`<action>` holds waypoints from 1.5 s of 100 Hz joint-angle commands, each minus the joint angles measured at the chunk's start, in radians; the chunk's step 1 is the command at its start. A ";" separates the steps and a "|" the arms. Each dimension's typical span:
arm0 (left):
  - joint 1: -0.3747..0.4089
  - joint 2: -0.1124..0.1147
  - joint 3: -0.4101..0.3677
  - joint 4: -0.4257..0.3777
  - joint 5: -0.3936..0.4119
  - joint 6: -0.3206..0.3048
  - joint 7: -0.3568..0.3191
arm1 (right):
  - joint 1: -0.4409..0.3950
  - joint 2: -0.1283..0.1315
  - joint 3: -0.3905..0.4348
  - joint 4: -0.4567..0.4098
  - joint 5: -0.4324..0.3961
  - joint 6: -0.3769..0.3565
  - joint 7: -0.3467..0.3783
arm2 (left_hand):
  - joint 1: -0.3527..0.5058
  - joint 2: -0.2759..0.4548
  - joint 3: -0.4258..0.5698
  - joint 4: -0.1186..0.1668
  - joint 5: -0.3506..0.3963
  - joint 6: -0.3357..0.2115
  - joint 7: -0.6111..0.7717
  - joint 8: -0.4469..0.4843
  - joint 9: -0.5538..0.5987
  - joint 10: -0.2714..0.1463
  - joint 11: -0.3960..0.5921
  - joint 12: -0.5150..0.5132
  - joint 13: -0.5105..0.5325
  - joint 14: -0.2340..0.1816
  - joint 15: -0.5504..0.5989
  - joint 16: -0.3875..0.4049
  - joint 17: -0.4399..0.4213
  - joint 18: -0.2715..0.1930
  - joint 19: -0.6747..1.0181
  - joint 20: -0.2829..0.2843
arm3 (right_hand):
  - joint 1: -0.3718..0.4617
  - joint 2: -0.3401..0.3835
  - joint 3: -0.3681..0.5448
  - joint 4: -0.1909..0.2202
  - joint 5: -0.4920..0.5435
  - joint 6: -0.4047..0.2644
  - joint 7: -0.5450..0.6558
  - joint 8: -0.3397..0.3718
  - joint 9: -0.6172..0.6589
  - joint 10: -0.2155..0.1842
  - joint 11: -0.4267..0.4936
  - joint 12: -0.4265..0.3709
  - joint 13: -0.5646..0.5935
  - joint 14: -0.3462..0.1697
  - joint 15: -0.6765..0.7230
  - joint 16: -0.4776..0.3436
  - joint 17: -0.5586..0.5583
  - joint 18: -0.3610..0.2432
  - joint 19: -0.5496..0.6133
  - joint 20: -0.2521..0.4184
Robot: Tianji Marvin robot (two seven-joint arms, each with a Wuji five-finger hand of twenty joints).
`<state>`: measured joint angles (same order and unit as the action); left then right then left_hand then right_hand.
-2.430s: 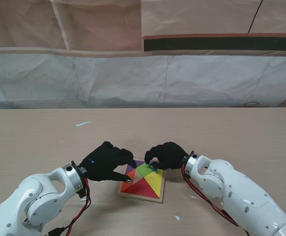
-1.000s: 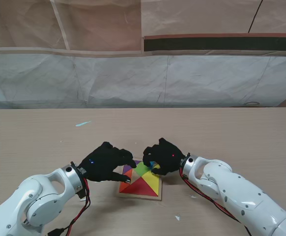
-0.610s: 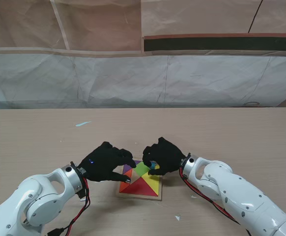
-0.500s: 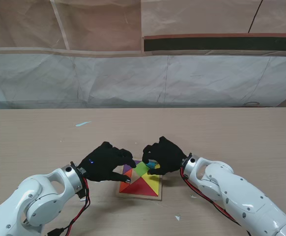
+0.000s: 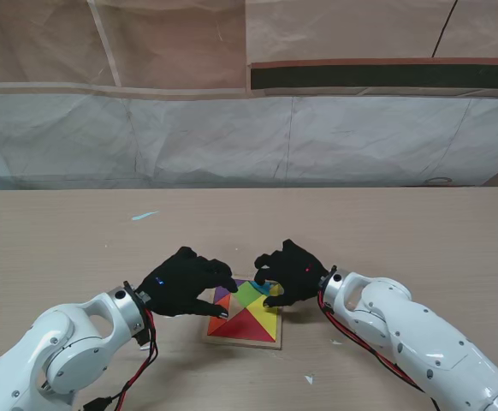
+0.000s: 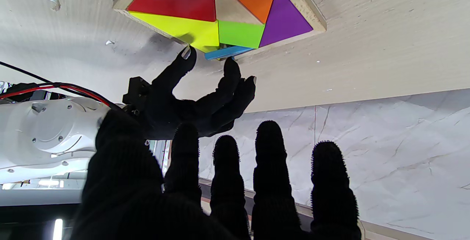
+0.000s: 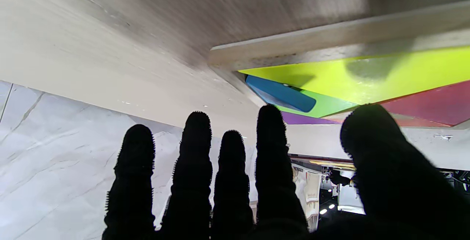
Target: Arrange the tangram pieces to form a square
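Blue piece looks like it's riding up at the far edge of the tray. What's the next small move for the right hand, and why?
Probably press the blue piece down and nudge it inward with the right hand. In the left wrist view it sits tilted over the wooden tray rim beside the green piece, not flat. The right hand's fingertips are already at it, open. The left hand rests by the tray's left side.
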<state>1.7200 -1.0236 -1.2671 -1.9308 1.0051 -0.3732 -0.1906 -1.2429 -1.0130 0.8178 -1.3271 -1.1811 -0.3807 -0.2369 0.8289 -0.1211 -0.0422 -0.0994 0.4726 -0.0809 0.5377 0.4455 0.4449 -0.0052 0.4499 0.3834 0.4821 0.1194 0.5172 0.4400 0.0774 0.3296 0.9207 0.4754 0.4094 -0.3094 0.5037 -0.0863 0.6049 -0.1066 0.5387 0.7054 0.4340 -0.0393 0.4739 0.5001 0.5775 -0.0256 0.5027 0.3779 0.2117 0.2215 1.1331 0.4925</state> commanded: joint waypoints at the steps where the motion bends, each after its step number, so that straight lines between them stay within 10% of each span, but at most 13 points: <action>1: 0.001 -0.002 0.000 -0.003 0.000 0.005 -0.015 | 0.001 -0.002 -0.006 0.000 -0.007 0.002 0.005 | 0.040 0.045 0.000 0.026 0.030 0.001 0.009 0.014 0.004 -0.021 -0.014 -0.003 0.018 -0.017 0.013 0.014 0.004 -0.005 0.021 0.010 | -0.011 0.022 -0.021 0.031 0.044 -0.045 0.067 0.049 0.013 -0.013 0.008 0.002 0.000 -0.004 -0.002 -0.004 0.001 -0.054 0.000 0.016; 35: 0.003 -0.002 -0.001 -0.004 0.001 0.007 -0.014 | 0.029 -0.010 -0.060 0.025 -0.011 0.039 -0.069 | 0.041 0.045 0.000 0.026 0.031 0.001 0.009 0.014 0.005 -0.021 -0.013 -0.003 0.018 -0.017 0.013 0.014 0.004 -0.006 0.020 0.010 | 0.074 -0.013 -0.073 -0.012 0.061 -0.142 0.377 -0.005 0.067 -0.057 0.126 0.093 0.039 -0.020 0.031 -0.007 0.040 -0.065 0.028 0.000; 74: 0.009 -0.003 -0.004 -0.005 0.003 0.009 -0.012 | -0.003 0.007 0.021 0.000 -0.069 -0.008 -0.079 | 0.040 0.045 0.000 0.026 0.031 0.001 0.009 0.014 0.005 -0.020 -0.014 -0.003 0.019 -0.019 0.013 0.014 0.004 -0.005 0.021 0.010 | 0.186 -0.045 -0.008 0.064 -0.241 -0.051 -0.014 -0.122 -0.093 -0.003 0.020 -0.010 -0.045 -0.011 0.005 -0.017 -0.022 -0.068 0.004 -0.009; 91: 0.007 -0.002 -0.001 -0.005 0.001 0.010 -0.015 | 0.044 0.020 -0.043 0.038 -0.097 0.002 -0.088 | 0.040 0.045 0.000 0.026 0.031 0.001 0.008 0.014 0.005 -0.021 -0.013 -0.003 0.019 -0.017 0.013 0.014 0.004 -0.005 0.021 0.010 | 0.099 -0.163 0.282 0.035 -0.362 -0.036 -0.126 -0.036 -0.190 0.032 0.058 -0.031 -0.092 -0.002 0.025 -0.023 -0.031 -0.081 0.015 -0.023; 150: 0.016 -0.002 -0.008 -0.012 0.008 0.011 -0.018 | 0.125 -0.006 -0.192 0.097 -0.036 0.046 -0.173 | 0.041 0.044 -0.001 0.026 0.031 0.000 0.010 0.015 0.005 -0.021 -0.013 -0.002 0.020 -0.018 0.015 0.014 0.004 -0.007 0.022 0.010 | 0.091 -0.180 0.303 0.014 -0.270 -0.112 0.076 0.142 -0.143 0.001 0.123 -0.032 -0.059 -0.018 0.057 -0.008 0.002 -0.095 0.051 -0.045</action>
<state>1.7280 -1.0236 -1.2703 -1.9348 1.0089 -0.3642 -0.1941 -1.1183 -1.0038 0.6297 -1.2267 -1.2239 -0.3373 -0.4213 0.8289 -0.1211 -0.0422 -0.0994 0.4726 -0.0809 0.5377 0.4455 0.4527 -0.0052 0.4499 0.3834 0.4822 0.1204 0.5172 0.4400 0.0774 0.3296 0.9207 0.4754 0.5275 -0.4772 0.8055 -0.0593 0.3256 -0.2119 0.5860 0.8284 0.2814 -0.0313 0.5753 0.4855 0.5050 -0.0304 0.5438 0.3655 0.2125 0.2215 1.1614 0.4808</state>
